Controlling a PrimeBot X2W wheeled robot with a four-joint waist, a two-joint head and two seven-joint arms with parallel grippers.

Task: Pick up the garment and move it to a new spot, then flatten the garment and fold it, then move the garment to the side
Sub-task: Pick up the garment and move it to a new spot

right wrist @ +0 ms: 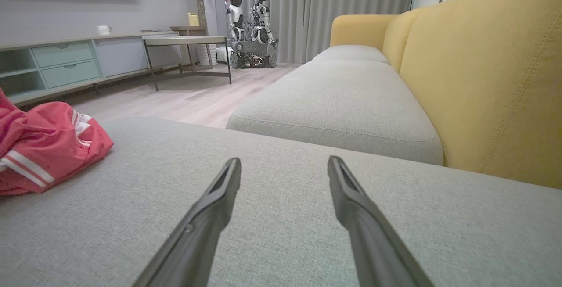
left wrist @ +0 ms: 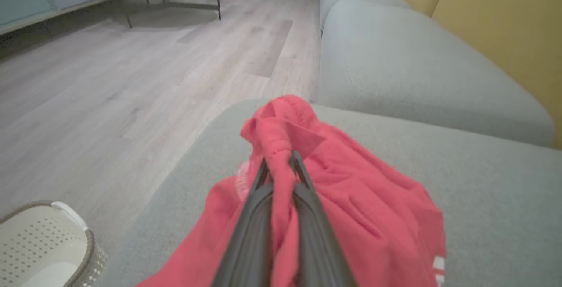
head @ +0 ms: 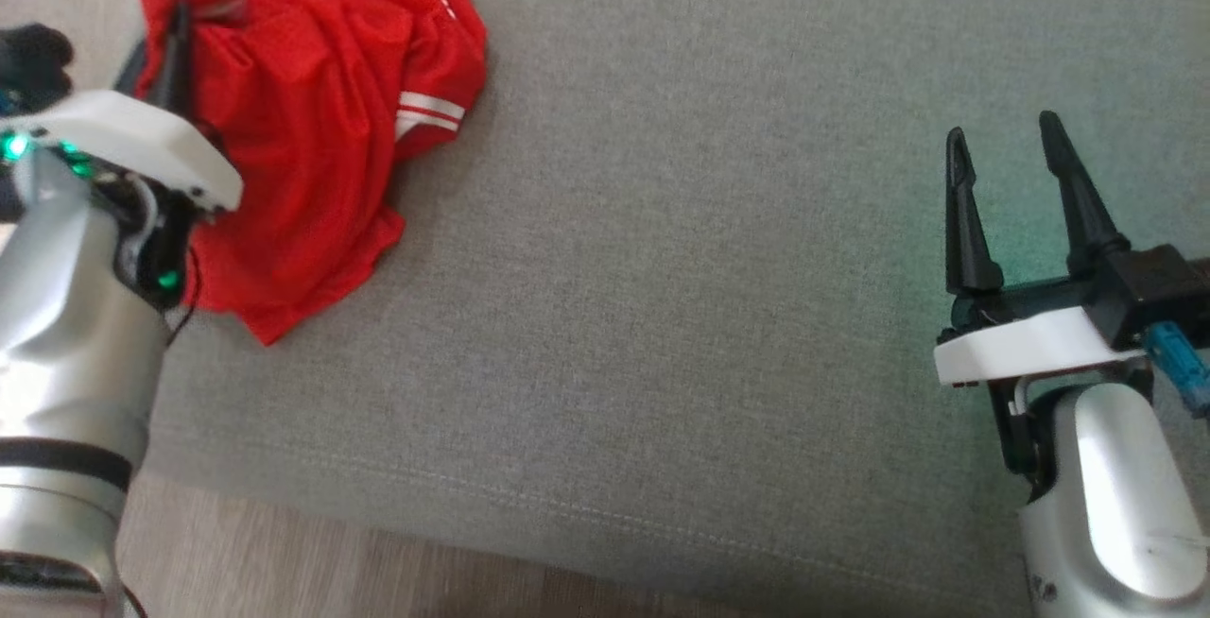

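The garment (head: 321, 127) is a red mesh jersey with white stripes, bunched in a heap at the upper left of the grey cushion (head: 709, 268). My left gripper (head: 194, 13) is shut on a fold at its top; in the left wrist view the red cloth (left wrist: 377, 217) runs between the two dark fingers (left wrist: 307, 208) of that left gripper (left wrist: 279, 159). My right gripper (head: 1004, 134) hovers open over bare cushion at the right, far from the garment, with nothing between its fingers. In the right wrist view that gripper (right wrist: 284, 164) points along the sofa, the garment (right wrist: 44, 146) at the far left.
The cushion's front edge (head: 529, 523) borders wooden floor (head: 312, 571). A pale perforated basket (left wrist: 48, 247) stands on the floor beside the sofa. Yellow backrest (right wrist: 491, 72), a second grey cushion (right wrist: 342, 102), a side table (right wrist: 189, 41) and another robot (right wrist: 250, 28) lie beyond.
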